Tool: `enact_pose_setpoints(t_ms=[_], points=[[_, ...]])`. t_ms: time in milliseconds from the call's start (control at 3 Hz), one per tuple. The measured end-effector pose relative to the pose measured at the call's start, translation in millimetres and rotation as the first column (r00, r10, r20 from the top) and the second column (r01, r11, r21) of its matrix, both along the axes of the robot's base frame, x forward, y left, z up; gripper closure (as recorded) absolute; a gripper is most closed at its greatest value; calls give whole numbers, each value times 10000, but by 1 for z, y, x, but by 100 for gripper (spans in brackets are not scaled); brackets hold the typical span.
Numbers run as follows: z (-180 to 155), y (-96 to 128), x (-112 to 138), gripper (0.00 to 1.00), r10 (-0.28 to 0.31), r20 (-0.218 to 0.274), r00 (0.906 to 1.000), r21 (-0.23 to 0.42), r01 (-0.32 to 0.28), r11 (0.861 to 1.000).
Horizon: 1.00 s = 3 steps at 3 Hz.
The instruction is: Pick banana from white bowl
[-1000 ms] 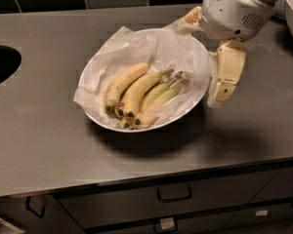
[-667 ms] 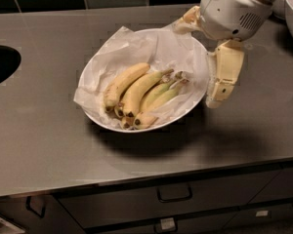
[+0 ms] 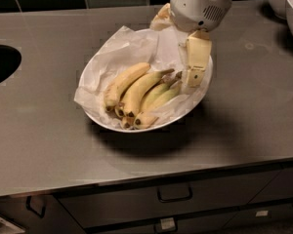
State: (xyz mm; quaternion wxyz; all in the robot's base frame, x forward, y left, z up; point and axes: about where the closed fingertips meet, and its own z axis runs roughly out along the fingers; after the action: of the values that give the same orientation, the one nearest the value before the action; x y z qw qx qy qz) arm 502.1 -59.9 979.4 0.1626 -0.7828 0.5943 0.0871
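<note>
The white bowl (image 3: 201, 94), lined with crumpled white paper, sits mid-counter and holds several bananas lying side by side. The banana (image 3: 124, 82) is the plump, fully yellow one at the left of the bunch. Slimmer greenish ones (image 3: 158, 96) lie to its right. My gripper (image 3: 176, 52) hangs over the bowl's right side, open and empty. One cream finger (image 3: 195, 62) points down just inside the right rim, its tip beside the banana stems. The other finger (image 3: 161, 18) shows at the bowl's far edge, partly hidden by the wrist.
The grey counter (image 3: 49, 130) has a dark round sink opening (image 3: 0, 65) at the left. Other white bowls (image 3: 288, 4) stand at the far right corner. Dark tiles run along the back. Drawers with handles (image 3: 175, 194) lie below the front edge.
My gripper has moved left, from beside the bowl's right rim to over the bowl's right side. The bananas and bowl have not moved.
</note>
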Motion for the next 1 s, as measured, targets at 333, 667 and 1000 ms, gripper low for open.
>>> enact_pose_setpoints(t_ms=[333,667,1000], points=[[-7,26,23,11,503,-116,9987,-56,-504,9987],[-5,34,30,4,448,189,9988,155,-451,9989],[-5,34,31,0,447,193,9988,158,-450,9989]])
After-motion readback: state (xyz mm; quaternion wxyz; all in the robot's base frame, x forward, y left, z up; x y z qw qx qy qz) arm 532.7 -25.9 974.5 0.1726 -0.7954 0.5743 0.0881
